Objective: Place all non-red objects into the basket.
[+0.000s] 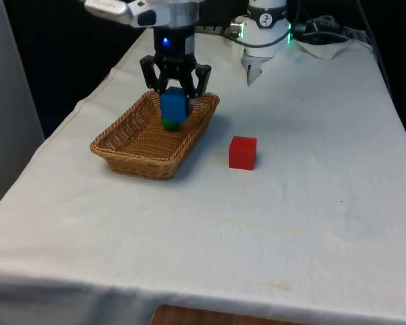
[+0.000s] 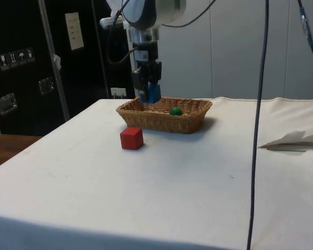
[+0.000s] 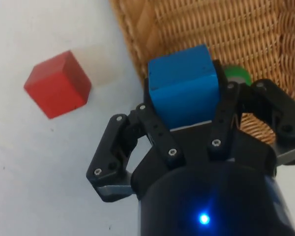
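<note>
Cloth (image 1: 311, 223) covers the table, white and bare at the near end. Farther on sits a red cube (image 1: 243, 152), just beside a wicker basket (image 1: 132, 152) on the front view's left. A green ball (image 2: 176, 111) lies inside. Above the basket, the gripper (image 1: 174, 95) pinches a blue block (image 1: 174, 105).

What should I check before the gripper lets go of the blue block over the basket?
1. Gripper shut on the blue block: ok.
2. Block above the basket, not the cloth: ok in the front and side views.
3. Green ball already inside the basket: ok.
4. Green ball out from under the block: ok in the side view.
5. Red cube left on the cloth outside the basket: ok.
</note>
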Available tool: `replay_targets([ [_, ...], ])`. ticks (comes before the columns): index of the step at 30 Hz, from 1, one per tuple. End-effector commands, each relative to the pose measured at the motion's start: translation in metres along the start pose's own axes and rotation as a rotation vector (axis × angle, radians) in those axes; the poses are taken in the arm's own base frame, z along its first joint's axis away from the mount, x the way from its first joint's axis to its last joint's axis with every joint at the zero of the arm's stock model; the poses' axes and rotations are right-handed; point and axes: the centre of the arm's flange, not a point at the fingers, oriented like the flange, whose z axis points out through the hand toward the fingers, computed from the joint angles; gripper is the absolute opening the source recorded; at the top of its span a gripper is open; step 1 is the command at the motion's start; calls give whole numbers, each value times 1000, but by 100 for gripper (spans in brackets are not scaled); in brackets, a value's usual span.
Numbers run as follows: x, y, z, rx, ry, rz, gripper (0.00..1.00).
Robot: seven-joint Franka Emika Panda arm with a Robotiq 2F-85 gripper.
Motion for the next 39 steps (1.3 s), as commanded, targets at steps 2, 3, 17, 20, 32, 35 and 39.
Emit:
replay_targets([
  [2,3,6,3,7,-2,5,3],
  [3,5,8,4,6,-1,7,3],
  [17,24,39,27,-23,-1,30,3],
  [20,27,41,33,-27,0,33,3],
  [32,27,49,65,-33,-18,54,3],
  [35,27,51,65,-32,-19,55,3],
  [39,27,52,65,-31,-19,55,24],
])
